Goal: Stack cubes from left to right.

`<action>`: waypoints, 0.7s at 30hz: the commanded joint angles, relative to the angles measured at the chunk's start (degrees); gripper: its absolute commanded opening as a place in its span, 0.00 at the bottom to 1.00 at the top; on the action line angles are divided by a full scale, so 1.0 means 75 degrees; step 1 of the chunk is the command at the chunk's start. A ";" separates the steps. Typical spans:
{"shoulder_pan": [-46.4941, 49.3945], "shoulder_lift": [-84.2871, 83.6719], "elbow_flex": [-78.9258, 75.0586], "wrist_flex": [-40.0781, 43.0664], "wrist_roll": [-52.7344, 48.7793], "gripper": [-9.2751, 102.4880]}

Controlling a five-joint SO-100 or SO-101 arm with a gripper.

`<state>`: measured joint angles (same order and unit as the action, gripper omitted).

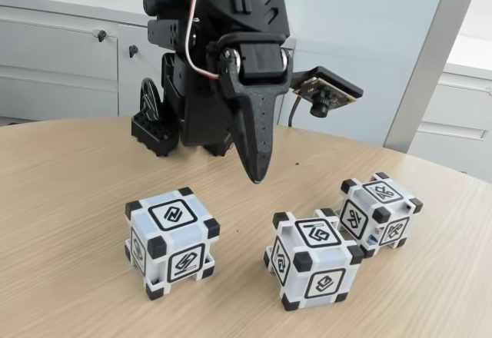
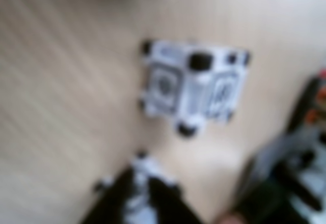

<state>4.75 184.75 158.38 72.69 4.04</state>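
Three cubes of translucent white plastic, each with black corner blocks and a black-framed glyph on every face, rest on a pale wood-grain desk (image 1: 69,200). In the fixed view the left cube (image 1: 171,243) stands well apart from the middle cube (image 1: 314,259), which sits just beside the right cube (image 1: 380,213), the latter set farther back. The matte black pincer (image 1: 257,175) hangs above the desk between the left and middle cubes, tapering to a single point with its jaws clenched and grasping nothing. White cabinets (image 1: 69,61) stand behind. The blurred wrist view shows one cube (image 2: 193,86) at centre.
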 commanded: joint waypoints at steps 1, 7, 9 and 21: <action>-0.0012 0.0492 -0.0035 -0.0082 0.0059 0.08; 0.0094 0.0492 -0.0035 -0.0082 0.0070 0.08; 0.0070 0.0492 -0.0035 -0.0082 0.0070 0.09; -0.0023 0.0492 -0.0141 -0.0082 -0.0586 0.08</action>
<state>4.75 184.75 158.38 72.69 1.05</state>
